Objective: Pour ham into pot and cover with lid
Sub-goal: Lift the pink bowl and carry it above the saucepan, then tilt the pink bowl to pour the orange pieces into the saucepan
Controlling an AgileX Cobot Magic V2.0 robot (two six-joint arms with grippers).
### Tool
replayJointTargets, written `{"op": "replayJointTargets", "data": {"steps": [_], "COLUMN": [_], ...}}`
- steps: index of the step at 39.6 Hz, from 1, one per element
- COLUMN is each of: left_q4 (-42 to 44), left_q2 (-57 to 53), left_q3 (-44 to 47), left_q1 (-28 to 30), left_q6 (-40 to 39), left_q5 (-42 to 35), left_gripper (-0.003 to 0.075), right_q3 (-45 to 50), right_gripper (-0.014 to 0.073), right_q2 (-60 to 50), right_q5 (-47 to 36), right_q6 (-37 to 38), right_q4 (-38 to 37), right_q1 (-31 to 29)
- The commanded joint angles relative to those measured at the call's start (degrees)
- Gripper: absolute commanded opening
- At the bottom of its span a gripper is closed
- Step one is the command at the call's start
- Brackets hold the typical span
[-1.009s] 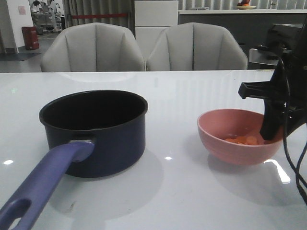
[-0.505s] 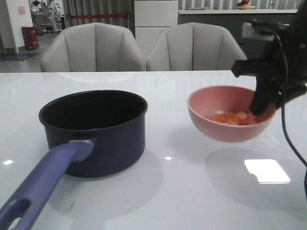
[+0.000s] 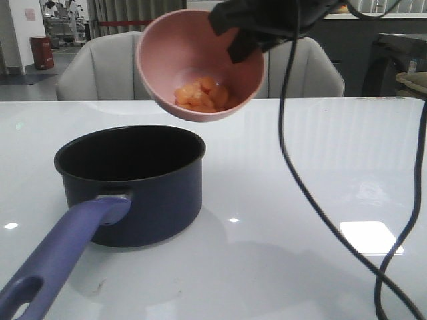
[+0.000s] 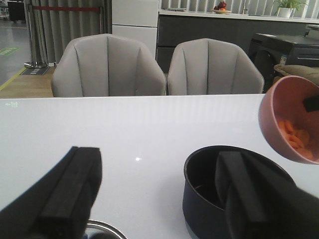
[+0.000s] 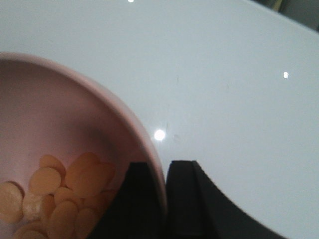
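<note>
Pink bowl (image 3: 200, 63) of ham (image 3: 199, 94) hangs tilted above pot (image 3: 130, 181).

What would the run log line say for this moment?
right gripper: shut on bowl | bowl: tilted above pot | ham: in bowl | left gripper: open

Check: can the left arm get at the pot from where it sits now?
Probably yes. The left claw hangs open with the pot just ahead of it and the lid close by. The pink bowl is tilted above the pot, so a high approach could clip it.
</note>
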Motion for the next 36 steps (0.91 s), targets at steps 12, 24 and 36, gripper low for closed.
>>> {"op": "replayJointTargets", "data": {"steps": [12, 24, 36], "left_q4": [0.00, 0.00, 0.00], "left_q2": [0.56, 0.56, 0.56], "left_q3": [-1.55, -1.55, -1.55], "left_q1": [-0.35, -0.35, -0.35], "left_q6": [0.07, 0.07, 0.07], "left_q5": [-4.68, -4.33, -4.33], "left_gripper": [0.0426, 0.0426, 0.0426], "right_q3": [-1.83, -1.59, 5.39], "right_gripper": [0.0141, 0.0141, 0.0141], "right_q2": [1.74, 5.55, 7.84], "right_q5": [-27.94, -42.12, -69.87], "right_q6": [-7.26, -26.60, -38.44], "right_q4": [-7.13, -3.65, 0.56], "right_q1": [3.95, 7.87, 10.13]}}
